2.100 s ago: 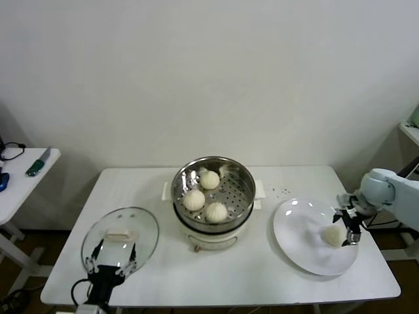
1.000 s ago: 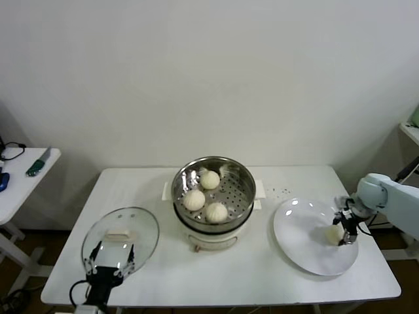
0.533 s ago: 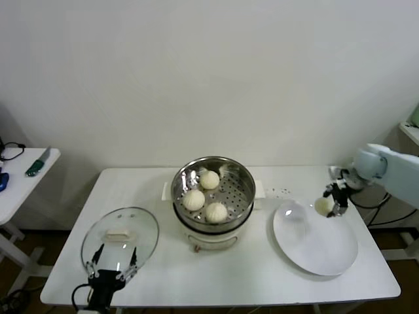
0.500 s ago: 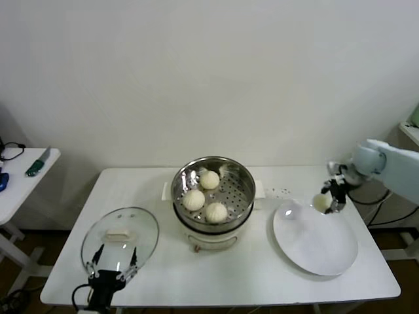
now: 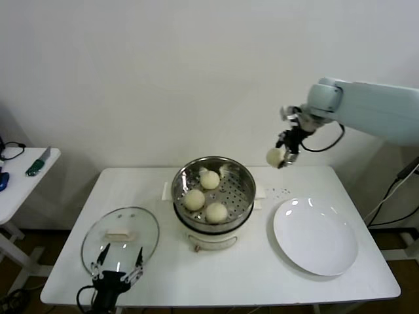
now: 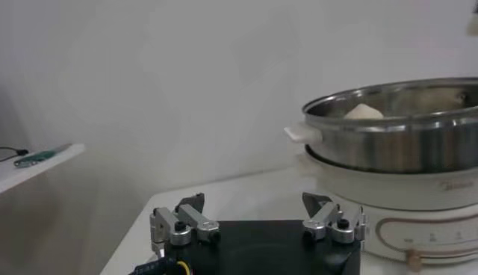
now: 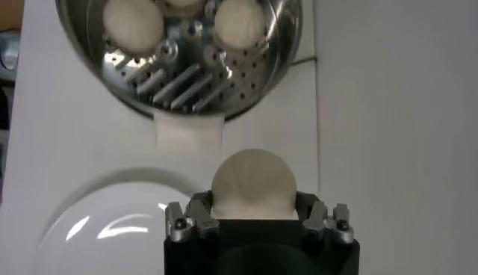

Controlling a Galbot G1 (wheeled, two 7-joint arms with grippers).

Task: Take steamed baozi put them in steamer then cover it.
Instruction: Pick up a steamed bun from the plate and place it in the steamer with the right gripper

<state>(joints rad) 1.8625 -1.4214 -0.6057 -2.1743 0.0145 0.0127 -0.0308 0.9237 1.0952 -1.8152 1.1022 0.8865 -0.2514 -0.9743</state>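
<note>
The steel steamer on its cream base stands mid-table with three baozi on its perforated tray. My right gripper hangs in the air to the right of the steamer and above its rim, shut on a fourth baozi. In the right wrist view that baozi fills the gap between the fingers, with the steamer beyond it. The glass cover lies flat on the table at front left. My left gripper stands open just in front of the cover, nothing between its fingers.
A white plate lies bare on the right of the table. A small side table with a green-handled tool stands at far left. A wall runs close behind the table.
My right gripper has lifted the baozi off the white plate and carried it up and left toward the steamer. The left gripper has drawn back slightly from the cover.
</note>
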